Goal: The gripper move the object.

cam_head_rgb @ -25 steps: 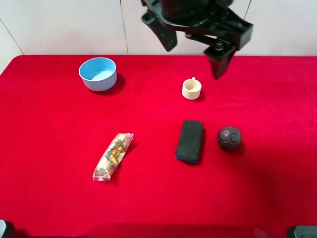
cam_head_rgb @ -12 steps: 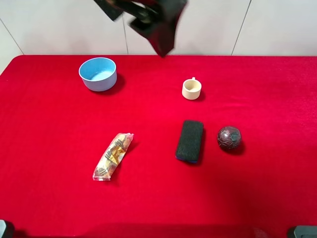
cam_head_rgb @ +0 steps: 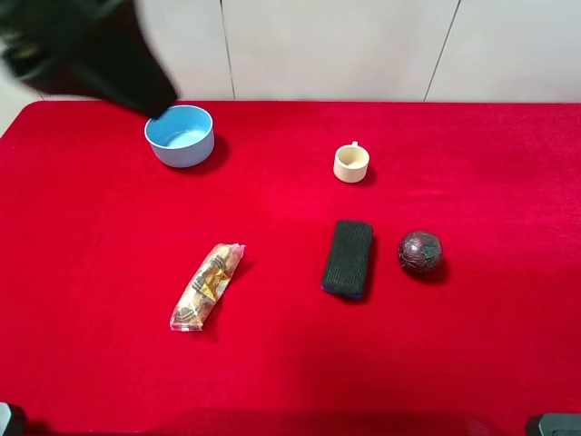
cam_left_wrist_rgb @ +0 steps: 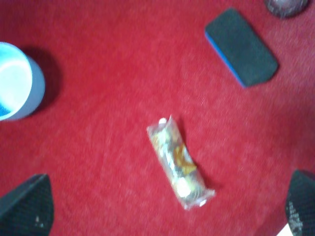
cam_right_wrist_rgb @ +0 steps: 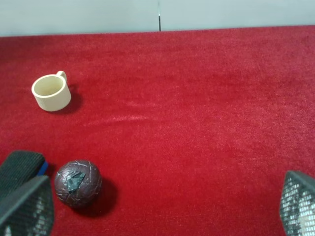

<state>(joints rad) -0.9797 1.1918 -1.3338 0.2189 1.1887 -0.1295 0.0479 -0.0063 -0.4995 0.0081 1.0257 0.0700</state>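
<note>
The sponge point(cam_head_rgb: 349, 258), dark rough top over a blue layer, lies flat on the red cloth right of centre. It also shows in the left wrist view point(cam_left_wrist_rgb: 241, 46) and partly in the right wrist view point(cam_right_wrist_rgb: 19, 167). My left arm point(cam_head_rgb: 91, 50) is a black blur high at the back left, above the blue bowl and far from the sponge. My left gripper point(cam_left_wrist_rgb: 165, 209) is open and empty, its fingertips point(cam_left_wrist_rgb: 29, 209) wide apart. My right gripper point(cam_right_wrist_rgb: 162, 206) is open and empty, high above the table, and is out of the exterior high view.
A dark round ball point(cam_head_rgb: 419, 252) sits just right of the sponge. A cream cup point(cam_head_rgb: 351, 163) stands behind it. A blue bowl point(cam_head_rgb: 180, 135) is at the back left. A clear-wrapped snack packet point(cam_head_rgb: 208, 285) lies left of centre. A white wall lies behind the table.
The black arm has swept from the top middle-right across to the top left of the exterior high view. The sponge, ball, cup, bowl and packet have not moved.
</note>
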